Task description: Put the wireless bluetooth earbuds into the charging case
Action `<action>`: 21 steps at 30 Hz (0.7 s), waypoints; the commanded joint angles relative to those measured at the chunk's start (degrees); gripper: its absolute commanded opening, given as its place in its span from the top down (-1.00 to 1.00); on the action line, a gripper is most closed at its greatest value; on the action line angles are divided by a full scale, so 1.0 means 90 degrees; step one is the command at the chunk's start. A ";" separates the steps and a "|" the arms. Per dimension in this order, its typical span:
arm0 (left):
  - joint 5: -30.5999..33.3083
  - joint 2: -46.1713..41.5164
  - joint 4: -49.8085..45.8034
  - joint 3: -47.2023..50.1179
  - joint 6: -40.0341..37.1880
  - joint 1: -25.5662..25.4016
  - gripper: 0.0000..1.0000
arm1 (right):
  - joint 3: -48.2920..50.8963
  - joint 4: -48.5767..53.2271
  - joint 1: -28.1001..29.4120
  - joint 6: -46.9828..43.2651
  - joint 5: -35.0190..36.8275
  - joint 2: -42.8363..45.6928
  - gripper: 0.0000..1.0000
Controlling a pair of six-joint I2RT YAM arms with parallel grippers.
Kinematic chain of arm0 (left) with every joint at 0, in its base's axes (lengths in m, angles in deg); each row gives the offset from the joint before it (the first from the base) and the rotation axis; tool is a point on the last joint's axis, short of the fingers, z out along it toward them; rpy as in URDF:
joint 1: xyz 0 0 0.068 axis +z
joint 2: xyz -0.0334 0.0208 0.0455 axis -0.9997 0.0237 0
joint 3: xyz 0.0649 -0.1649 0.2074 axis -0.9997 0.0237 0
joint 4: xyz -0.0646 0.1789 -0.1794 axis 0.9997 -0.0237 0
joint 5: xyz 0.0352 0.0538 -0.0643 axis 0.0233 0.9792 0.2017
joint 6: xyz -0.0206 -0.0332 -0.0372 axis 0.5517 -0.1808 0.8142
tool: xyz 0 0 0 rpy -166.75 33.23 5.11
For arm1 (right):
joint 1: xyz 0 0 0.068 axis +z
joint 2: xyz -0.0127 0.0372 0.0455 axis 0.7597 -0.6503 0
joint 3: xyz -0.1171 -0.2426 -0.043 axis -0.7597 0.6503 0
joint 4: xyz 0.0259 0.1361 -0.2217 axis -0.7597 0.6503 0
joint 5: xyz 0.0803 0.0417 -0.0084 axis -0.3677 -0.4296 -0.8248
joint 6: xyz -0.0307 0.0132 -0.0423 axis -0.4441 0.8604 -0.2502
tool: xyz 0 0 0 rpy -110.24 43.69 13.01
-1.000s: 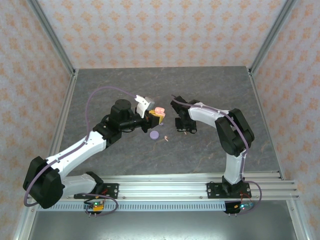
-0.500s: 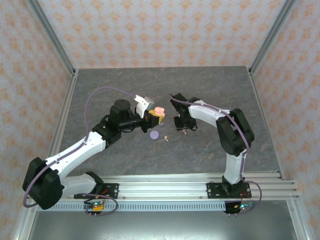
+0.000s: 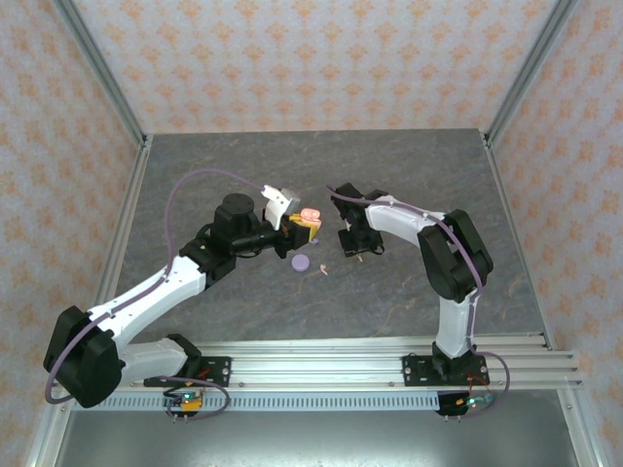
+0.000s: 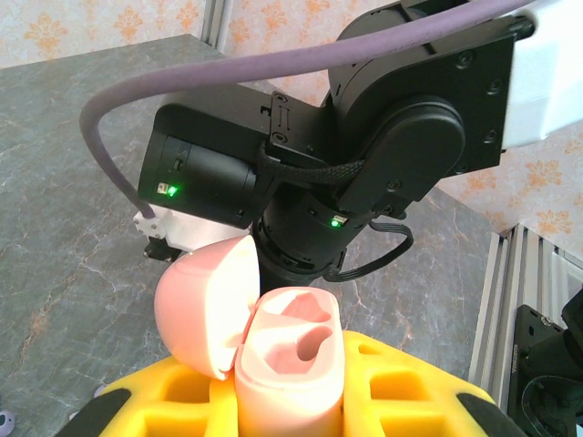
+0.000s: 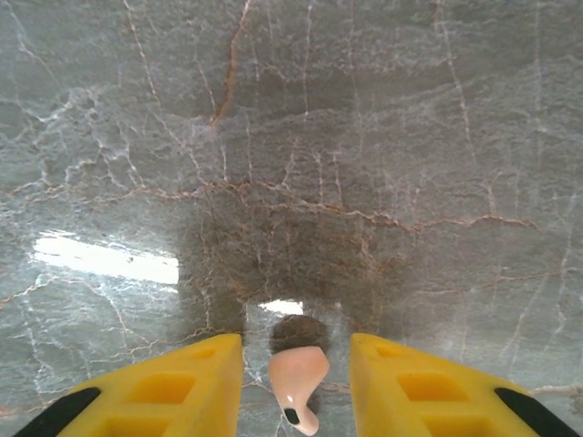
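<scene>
**Pink case clamped in L, earbud loose between R fingers**

We see the L gripper (image 4: 290, 401) closed tight on the pale pink plastic charging case (image 4: 290, 360). The case's lid is hinged open beside it and its moulded sockets face up, w/ the case held above the grey marble-look table (image 3: 214, 165).

The R gripper (image 5: 296, 350) points down at the tabletop w/ its yellow fingers (image 5: 182, 382) parted. A pale pink stemmed earbud (image 5: 299, 371) sits between them, w/ a gap on each side, touching neither finger.

In the top view, a lilac round disc (image 3: 301, 262) and a second tiny pale pink earbud (image 3: 322, 270) lie near each other on the table, approx. between the two grippers.
</scene>
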 commanded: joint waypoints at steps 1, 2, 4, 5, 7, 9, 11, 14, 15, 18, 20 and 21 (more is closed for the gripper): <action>0.0133 -0.0159 0.0034 0.0028 -0.0024 -0.0033 0.77 | -0.0158 0.0173 -0.0006 -0.0085 0.0092 -0.0139 0.30; 0.0133 -0.0157 0.0036 0.0017 -0.0025 -0.0034 0.77 | -0.0164 0.0161 -0.0008 -0.0073 0.0110 -0.0152 0.31; 0.0133 -0.0152 0.0026 0.0014 -0.0018 -0.0037 0.77 | -0.0174 0.0149 -0.0009 -0.0028 0.0117 -0.0183 0.32; 0.0133 -0.0147 0.0022 0.0013 -0.0019 -0.0036 0.77 | -0.0179 0.0151 -0.0002 -0.0022 0.0124 -0.0210 0.32; 0.0133 -0.0147 0.0023 0.0004 -0.0024 -0.0034 0.77 | -0.0181 0.0175 0.0001 -0.0023 0.0110 -0.0268 0.36; 0.0133 -0.0147 0.0006 0.0003 -0.0025 -0.0032 0.77 | -0.0182 0.0193 0.0014 -0.0016 0.0114 -0.0299 0.36; 0.0143 -0.0147 0.0010 0.0004 -0.0033 -0.0033 0.77 | -0.0182 0.0239 0.0020 -0.0010 0.0147 -0.0310 0.36; 0.0142 -0.0147 0.0019 0.0016 -0.0018 -0.0033 0.77 | -0.0152 0.0306 0.0020 0.0011 0.0167 -0.0301 0.37; 0.0138 -0.0144 0.0020 0.0013 -0.0017 -0.0036 0.77 | -0.0141 0.0329 0.0020 0.0008 0.0171 -0.0300 0.37; 0.0133 -0.0147 0.0020 0.0014 -0.0018 -0.0039 0.77 | -0.0099 0.0393 0.0023 -0.0005 0.0179 -0.0270 0.38; 0.0133 -0.0157 0.0015 0.0014 -0.0017 -0.0037 0.77 | -0.0076 0.0414 0.0020 -0.0010 0.0180 -0.0245 0.42; 0.0129 -0.0157 0.0015 0.0021 -0.0008 -0.0035 0.77 | -0.0071 0.0435 0.0023 -0.0015 0.0192 -0.0232 0.44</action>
